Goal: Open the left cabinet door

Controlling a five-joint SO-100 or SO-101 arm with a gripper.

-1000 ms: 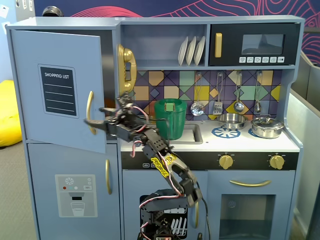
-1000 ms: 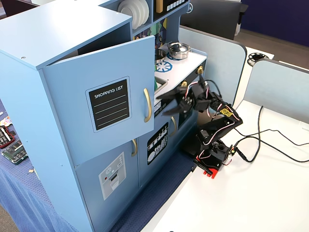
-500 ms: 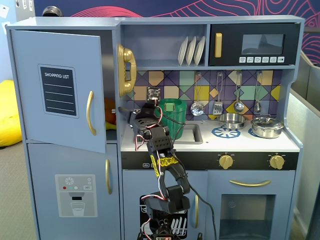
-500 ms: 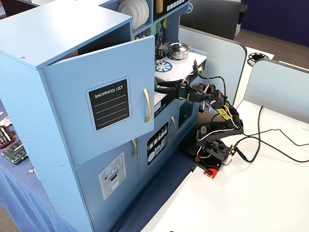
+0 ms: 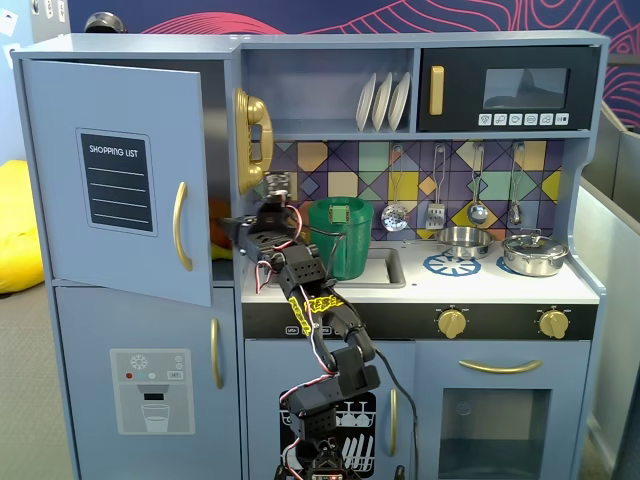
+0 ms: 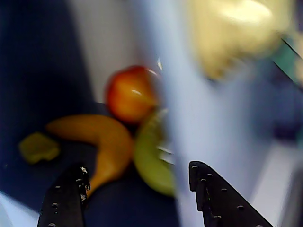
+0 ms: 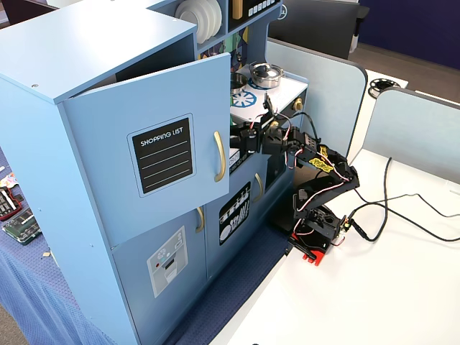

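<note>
Door: the left cabinet door (image 5: 115,180) stands tall, swung partway out, front facing the room.
Handle: gold handle (image 5: 181,225) runs up and down.
Gripper: the gripper (image 6: 137,182) is spread wide, holding nothing, beside the door's free edge.

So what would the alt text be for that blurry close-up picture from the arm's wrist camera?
Blurred close-up into a dark blue compartment holding toy food: a red apple, an orange banana-like piece, a green fruit and a small yellow-green piece. A pale blue-grey panel edge runs down the middle, and the open black gripper frames the bottom.
</note>
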